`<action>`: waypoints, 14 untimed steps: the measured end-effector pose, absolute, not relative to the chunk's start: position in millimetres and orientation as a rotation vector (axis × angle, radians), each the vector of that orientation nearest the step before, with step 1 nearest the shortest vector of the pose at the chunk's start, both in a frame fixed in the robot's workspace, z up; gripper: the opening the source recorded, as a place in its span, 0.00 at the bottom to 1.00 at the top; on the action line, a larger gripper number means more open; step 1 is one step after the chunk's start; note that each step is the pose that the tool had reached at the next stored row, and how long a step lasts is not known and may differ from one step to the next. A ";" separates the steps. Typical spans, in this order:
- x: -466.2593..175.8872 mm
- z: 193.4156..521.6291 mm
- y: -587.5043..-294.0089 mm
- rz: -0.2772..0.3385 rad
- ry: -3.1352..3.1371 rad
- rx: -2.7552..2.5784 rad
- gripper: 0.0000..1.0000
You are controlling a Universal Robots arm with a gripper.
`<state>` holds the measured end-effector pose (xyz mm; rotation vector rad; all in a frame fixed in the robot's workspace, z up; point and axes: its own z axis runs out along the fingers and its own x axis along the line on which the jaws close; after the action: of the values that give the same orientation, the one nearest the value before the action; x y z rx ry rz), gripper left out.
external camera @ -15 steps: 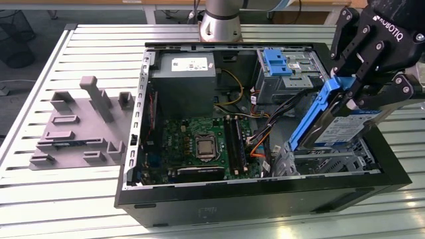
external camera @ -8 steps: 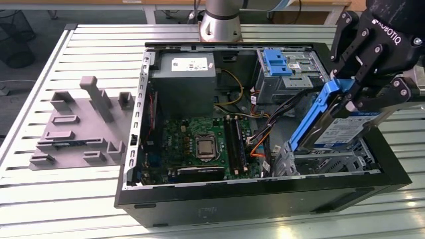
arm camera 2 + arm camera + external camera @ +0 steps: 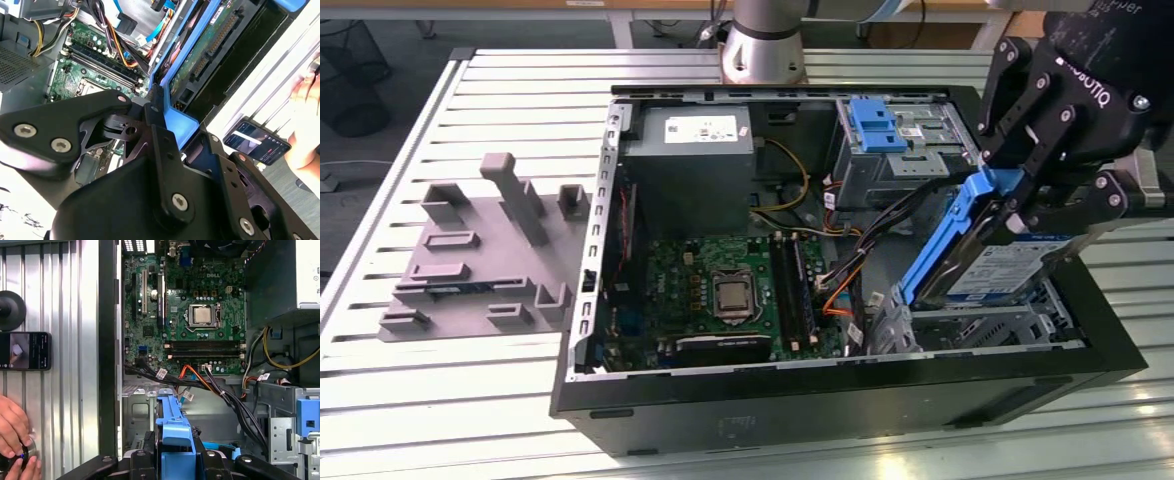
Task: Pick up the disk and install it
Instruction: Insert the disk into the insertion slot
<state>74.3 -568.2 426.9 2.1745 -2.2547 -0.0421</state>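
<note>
My gripper (image 3: 1011, 192) is shut on the disk (image 3: 998, 266), a silver drive with a white-and-blue label in a blue carrier frame. I hold it by the carrier's upper end. The disk hangs steeply tilted over the metal drive bay (image 3: 977, 325) at the front corner of the open computer case (image 3: 854, 405), on the exterior view's right; its lower end is at the bay's mouth. In the second wrist view the black fingers (image 3: 152, 125) clamp the blue frame, and the disk's (image 3: 210, 45) green circuit side shows. The first wrist view looks down the blue carrier (image 3: 174, 432).
Inside the case are the motherboard (image 3: 720, 290), a grey power supply box (image 3: 694, 150), loose cables (image 3: 867, 250) and a bare blue bracket (image 3: 878, 125) on the rear bay. A grey fixture (image 3: 480, 250) stands on the slatted table. A phone (image 3: 25, 351) and a person's hands (image 3: 15, 440) are beside the case.
</note>
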 end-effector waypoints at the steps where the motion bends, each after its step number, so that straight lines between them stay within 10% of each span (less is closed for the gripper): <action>1: 74.3 426.9 -568.2 -0.042 -2.255 2.174 0.36; 14: 74.3 414.6 -568.2 -0.042 -2.255 2.175 0.44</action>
<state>74.3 -568.2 414.6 2.1746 -2.2548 -0.0423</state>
